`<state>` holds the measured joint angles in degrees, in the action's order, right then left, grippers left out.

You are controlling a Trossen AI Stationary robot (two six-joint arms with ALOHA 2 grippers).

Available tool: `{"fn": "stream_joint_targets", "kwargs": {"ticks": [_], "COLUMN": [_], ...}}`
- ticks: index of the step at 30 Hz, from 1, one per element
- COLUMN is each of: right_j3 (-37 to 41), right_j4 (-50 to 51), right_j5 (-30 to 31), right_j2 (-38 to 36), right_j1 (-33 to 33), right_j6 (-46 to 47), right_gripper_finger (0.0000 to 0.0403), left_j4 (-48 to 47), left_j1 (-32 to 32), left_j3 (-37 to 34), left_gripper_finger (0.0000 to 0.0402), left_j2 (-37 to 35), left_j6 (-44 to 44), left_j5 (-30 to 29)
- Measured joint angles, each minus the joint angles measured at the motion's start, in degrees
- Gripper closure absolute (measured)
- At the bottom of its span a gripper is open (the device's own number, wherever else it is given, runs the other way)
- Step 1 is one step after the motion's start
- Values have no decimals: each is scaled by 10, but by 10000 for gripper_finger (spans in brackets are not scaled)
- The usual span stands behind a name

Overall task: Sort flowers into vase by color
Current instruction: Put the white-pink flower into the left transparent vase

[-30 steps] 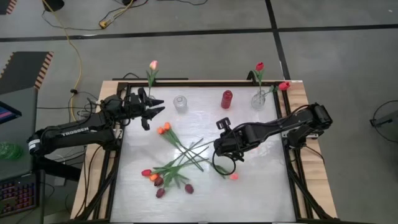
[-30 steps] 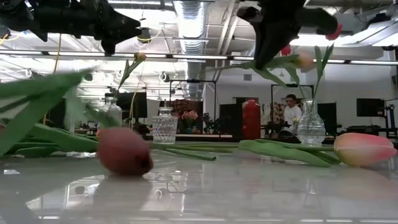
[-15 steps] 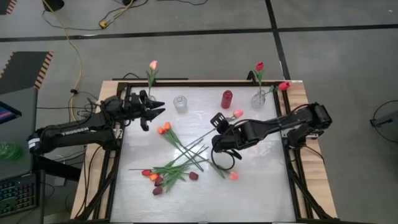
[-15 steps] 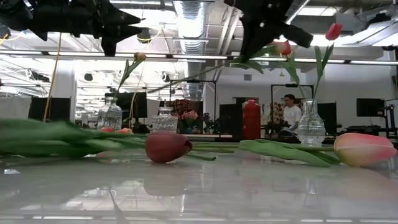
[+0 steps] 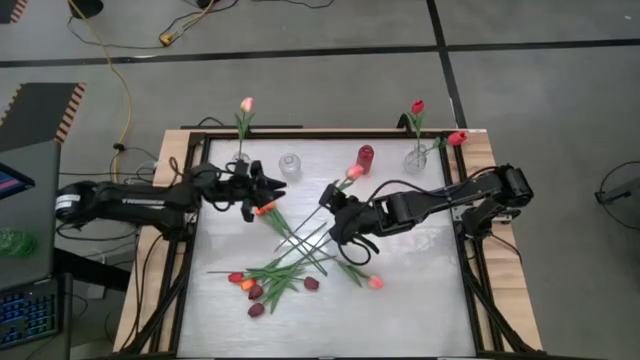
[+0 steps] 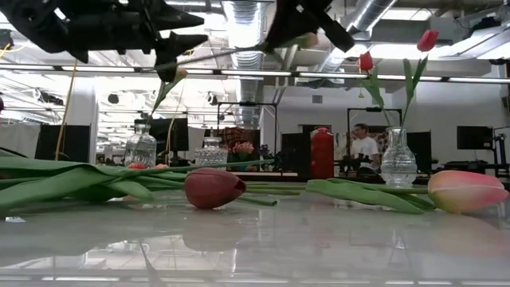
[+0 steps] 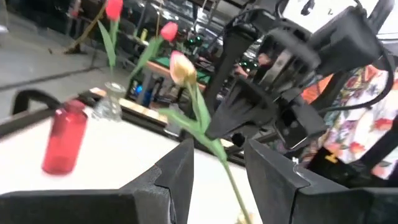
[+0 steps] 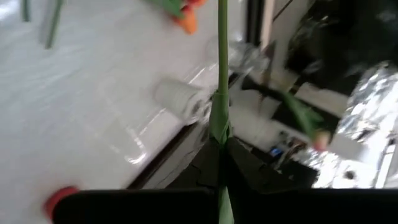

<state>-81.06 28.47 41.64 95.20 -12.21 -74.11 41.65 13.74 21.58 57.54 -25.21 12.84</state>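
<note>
My right gripper is over the middle of the table, shut on a pink tulip that it holds up in the air. My left gripper hovers open just left of it, above two orange tulips. In the left wrist view, the pink tulip shows beyond the gap between my fingers, apart from them. More tulips lie in a loose pile on the table. Several vases stand along the far edge. One holds a pink tulip, another red ones. My right gripper pinches the pink tulip's green stem between its two fingers, a short way below the head. The tulip is lifted clear of the table. It is tilted, with the head toward the far edge and the long stem trailing toward my left gripper.
An empty clear vase and a red vase stand between the two filled ones. A lone pink tulip lies near the right of the pile. A dark frame rims the table. A person sits in the room beyond.
My right gripper has risen a little and rolled. The pink tulip's stem has come out of the pile and its head has swung toward the far left. A maroon tulip in the pile slid aside. My left gripper has moved toward the table's middle, nearer the held tulip.
</note>
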Motion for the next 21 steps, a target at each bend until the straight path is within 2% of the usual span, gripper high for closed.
{"fn": "stream_joint_targets", "kwargs": {"ticks": [3,7,14,21], "right_j3": [0,0,0,0], "right_j4": [-36,-72,-106,-115], "right_j5": [-15,-40,-68,-78], "right_j2": [0,0,0,0], "right_j1": [0,0,0,0], "right_j6": [-38,-45,-105,-120], "right_gripper_finger": [361,361,361,361], "left_j4": [36,74,75,73], "left_j1": [-11,-25,-50,-61], "left_j3": [0,2,42,77], "left_gripper_finger": [272,272,272,272], "left_j2": [34,72,126,166], "left_j6": [-19,-40,-78,-91], "left_j5": [0,1,4,30]}}
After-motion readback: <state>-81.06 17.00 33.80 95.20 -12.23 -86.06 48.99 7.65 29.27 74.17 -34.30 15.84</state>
